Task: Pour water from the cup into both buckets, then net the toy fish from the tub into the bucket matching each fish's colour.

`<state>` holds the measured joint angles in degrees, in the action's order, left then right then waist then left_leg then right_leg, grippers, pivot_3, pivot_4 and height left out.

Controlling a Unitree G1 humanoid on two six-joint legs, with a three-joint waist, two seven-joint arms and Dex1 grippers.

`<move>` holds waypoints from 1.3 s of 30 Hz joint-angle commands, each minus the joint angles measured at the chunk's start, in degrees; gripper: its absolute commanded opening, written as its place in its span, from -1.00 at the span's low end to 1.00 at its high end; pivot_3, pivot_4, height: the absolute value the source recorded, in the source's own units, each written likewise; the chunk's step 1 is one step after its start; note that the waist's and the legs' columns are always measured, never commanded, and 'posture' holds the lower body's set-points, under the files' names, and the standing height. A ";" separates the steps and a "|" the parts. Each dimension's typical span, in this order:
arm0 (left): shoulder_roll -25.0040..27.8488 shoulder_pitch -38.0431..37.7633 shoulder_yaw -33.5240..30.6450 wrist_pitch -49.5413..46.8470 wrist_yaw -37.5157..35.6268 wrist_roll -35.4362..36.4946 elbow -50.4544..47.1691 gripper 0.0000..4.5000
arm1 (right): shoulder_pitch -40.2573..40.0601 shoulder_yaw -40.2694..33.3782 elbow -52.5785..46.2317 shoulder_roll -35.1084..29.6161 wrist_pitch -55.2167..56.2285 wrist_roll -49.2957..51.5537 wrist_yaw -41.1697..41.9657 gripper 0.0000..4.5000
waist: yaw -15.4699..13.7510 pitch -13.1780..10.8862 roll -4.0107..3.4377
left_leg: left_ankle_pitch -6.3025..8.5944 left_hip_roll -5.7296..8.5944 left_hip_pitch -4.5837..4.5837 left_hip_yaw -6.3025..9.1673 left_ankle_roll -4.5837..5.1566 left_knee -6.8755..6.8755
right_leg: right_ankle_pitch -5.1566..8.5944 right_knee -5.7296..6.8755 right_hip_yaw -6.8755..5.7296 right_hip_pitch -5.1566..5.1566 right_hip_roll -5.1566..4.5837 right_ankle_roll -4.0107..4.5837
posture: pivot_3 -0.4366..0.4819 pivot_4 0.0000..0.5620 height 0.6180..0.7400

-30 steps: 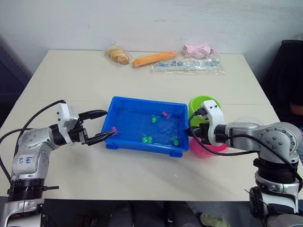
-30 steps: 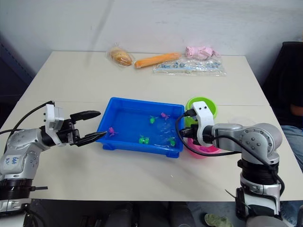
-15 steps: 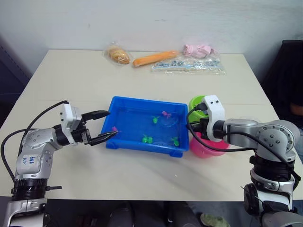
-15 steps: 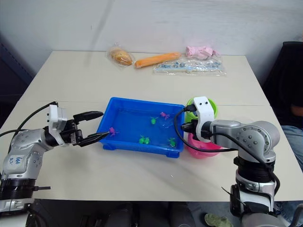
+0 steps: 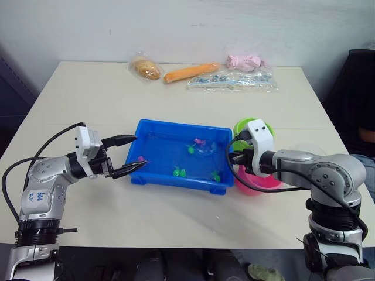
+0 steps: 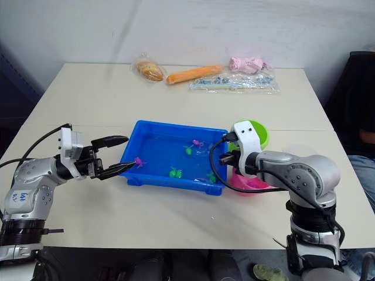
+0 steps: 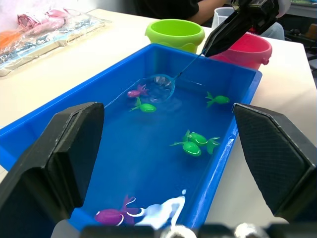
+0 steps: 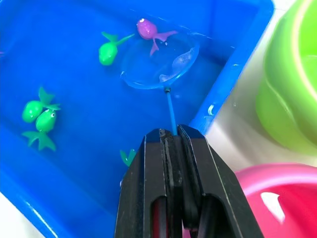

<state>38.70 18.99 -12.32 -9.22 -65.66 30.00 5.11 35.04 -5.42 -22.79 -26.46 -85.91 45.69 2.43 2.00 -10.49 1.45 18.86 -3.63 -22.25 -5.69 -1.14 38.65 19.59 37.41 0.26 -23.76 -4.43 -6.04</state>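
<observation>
- Right end effector (image 8: 171,136) is clamped on the net (image 8: 159,63) handle, its ring beside a pink fish (image 8: 151,30) in the tub (image 5: 153,130).
- Left end effector (image 5: 133,153) gapes wide, empty, at the tub's 9 o'clock rim.

A pale cream counter (image 5: 176,105) stood against a plain off-white wall (image 5: 187,26), a thin seam crossing its top from side to side. To the left a dark blue-grey panel (image 5: 10,88) showed beside it; to the right sat something black (image 5: 351,88). The floor beneath was dark, and the light fell soft and even.
</observation>
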 commanded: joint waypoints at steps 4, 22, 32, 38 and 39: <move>-0.15 0.56 -0.39 1.05 0.07 0.07 -0.48 0.98 | 0.26 2.70 -1.37 -0.35 4.84 -4.21 3.14 -1.00 | -0.01 0.00 0.00 | 0.00 0.00 0.00 0.00 0.00 0.00 | 0.00 0.00 -0.01 0.00 0.00 0.00 | -0.05 -0.47 1.00; -0.16 -0.31 -0.79 2.41 -0.28 0.00 0.98 0.98 | 3.14 17.02 4.66 -2.52 17.81 -16.19 14.99 -1.00 | 0.00 0.00 0.00 | 0.00 0.00 -0.01 0.02 0.00 0.05 | 0.00 0.01 -0.05 0.00 0.02 0.00 | -0.05 -0.47 1.00; -0.02 -1.22 -1.13 3.01 -0.42 0.31 1.19 0.98 | 3.82 18.69 5.46 -0.89 20.12 -19.76 17.88 -1.00 | -0.02 0.00 0.00 | 0.00 0.01 -0.01 0.02 0.00 0.09 | 0.00 0.03 -0.06 0.00 0.01 0.00 | -0.05 -0.47 1.00; 0.16 -1.17 -1.15 3.35 -0.81 0.28 1.72 0.98 | 3.31 19.89 4.72 -1.46 21.27 -21.69 19.95 -1.00 | 0.00 0.00 0.00 | 0.00 0.01 -0.01 0.02 0.00 0.09 | 0.00 0.03 -0.06 0.00 0.01 0.00 | -0.05 -0.47 1.00; 0.18 -1.04 -1.13 3.43 -0.91 0.26 1.94 0.98 | 3.24 20.16 4.82 -1.58 21.75 -22.14 20.26 -1.00 | 0.00 0.00 0.00 | 0.00 0.01 -0.01 0.02 0.00 0.09 | 0.00 0.03 -0.06 0.00 0.01 0.00 | -0.05 -0.47 1.00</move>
<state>38.62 17.83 -12.39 -6.78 -66.17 29.93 7.51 37.72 15.01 -16.37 -27.56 -65.79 24.26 21.93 2.00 -10.49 1.45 18.86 -3.62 -22.26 -5.67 -1.14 38.74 19.59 37.44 0.20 -23.76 -4.42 -6.04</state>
